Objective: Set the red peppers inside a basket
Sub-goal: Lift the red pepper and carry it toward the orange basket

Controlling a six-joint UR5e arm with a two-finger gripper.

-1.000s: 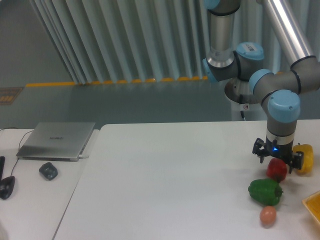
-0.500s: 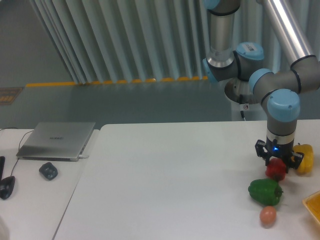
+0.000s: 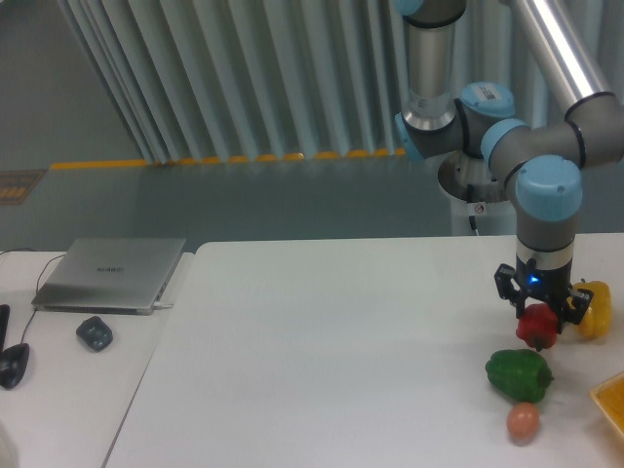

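Arm, right side of frame: over the last second the gripper [image 3: 539, 317] went from jaws spread wide over the red pepper [image 3: 538, 327] to jaws drawn in against its sides, and the whole wrist then sat slightly higher. The pepper rode up with it, gap to the green pepper [image 3: 519, 373] widened. Judged: grasp made, lift begun; carry to basket is next.

Basket [image 3: 611, 400]: only a corner showed, at the lower right edge, below and right of the held pepper.

Green pepper lay just below the red one, off the line toward the basket. Yellow pepper [image 3: 595, 308] sat close to the gripper, right of it in the frame. Small pinkish egg [image 3: 523, 421] lay lowest, beside the green pepper, near the basket.
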